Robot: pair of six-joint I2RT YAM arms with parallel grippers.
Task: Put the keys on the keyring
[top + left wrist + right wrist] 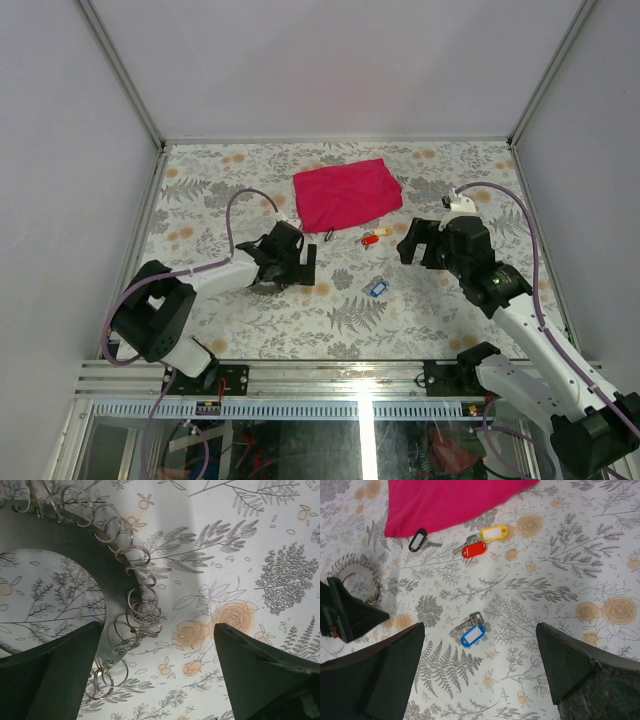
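Note:
The keyring is a large flat ring with a wide open centre, and many small silver split rings hang along its edge. It lies on the floral table under the left finger of my open, empty left gripper. It also shows in the right wrist view, beside the left gripper. My right gripper is open and empty above a blue-tagged key. Red-tagged, yellow-tagged and black-tagged keys lie near the cloth.
A magenta cloth lies at the back centre of the table. In the top view the left gripper is left of the blue-tagged key and the right gripper is to its right. White walls enclose the table.

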